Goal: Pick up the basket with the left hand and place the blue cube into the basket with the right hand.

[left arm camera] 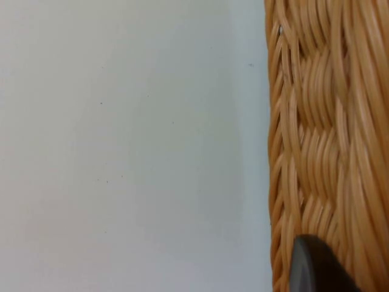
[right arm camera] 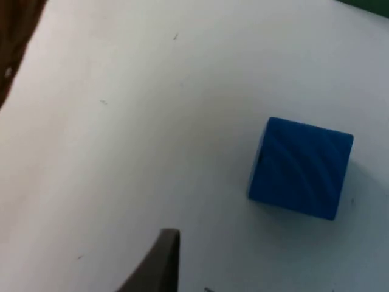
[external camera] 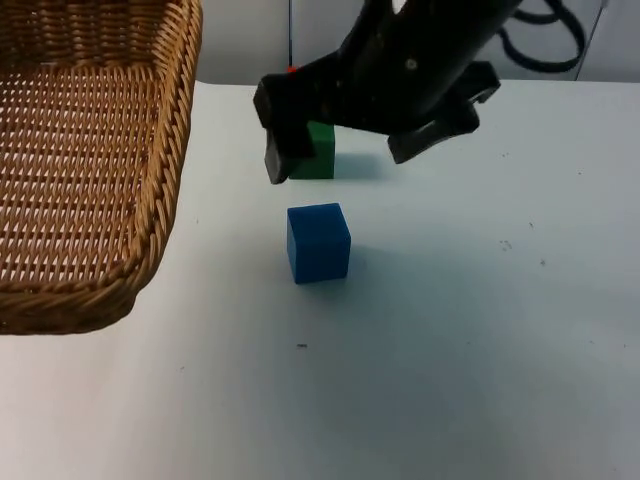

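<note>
Basket: you've got woven wicker right up against the lens, warm tan strands running in tight vertical bands, with a braided edge where it meets the surface.
Left gripper fingertip: there's your one black rounded tip, sitting directly over the weave, close by the basket's edge.
Surface: you're looking at plain white beside the basket, smooth, with a few tiny dark specks scattered across it.
Boundary: your basket edge cuts a nearly straight line between wicker and white.
Grip: you can't read from here how the gripper's fingers stand.
</note>
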`<state>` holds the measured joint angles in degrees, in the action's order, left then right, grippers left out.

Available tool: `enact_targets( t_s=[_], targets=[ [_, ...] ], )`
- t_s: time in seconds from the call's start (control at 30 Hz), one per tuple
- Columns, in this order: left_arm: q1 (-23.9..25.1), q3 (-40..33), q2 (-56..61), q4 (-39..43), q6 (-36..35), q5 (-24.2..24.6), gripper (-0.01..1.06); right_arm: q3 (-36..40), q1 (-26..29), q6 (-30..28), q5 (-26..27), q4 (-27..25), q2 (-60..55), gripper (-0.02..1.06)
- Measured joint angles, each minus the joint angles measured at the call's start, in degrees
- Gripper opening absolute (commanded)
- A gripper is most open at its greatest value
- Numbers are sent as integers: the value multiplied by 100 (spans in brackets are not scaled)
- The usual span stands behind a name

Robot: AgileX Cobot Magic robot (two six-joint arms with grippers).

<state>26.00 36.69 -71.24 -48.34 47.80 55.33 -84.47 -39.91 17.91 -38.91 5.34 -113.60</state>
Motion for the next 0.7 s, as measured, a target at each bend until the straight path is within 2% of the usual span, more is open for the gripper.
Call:
enact_targets(
  t_s=[0.13, 0.27, 0.7],
  targets=[
    [0, 0, 0, 0, -10, 0, 0, -617, 0, 208, -218, 124, -755, 102],
    [0, 0, 0, 0, -10, 0, 0, -841, 0, 394, -294, 134, -1130, 102],
    [0, 0, 0, 0, -23, 0, 0, -851, 0, 1023, 90, 249, -1704, 102]
  ],
)
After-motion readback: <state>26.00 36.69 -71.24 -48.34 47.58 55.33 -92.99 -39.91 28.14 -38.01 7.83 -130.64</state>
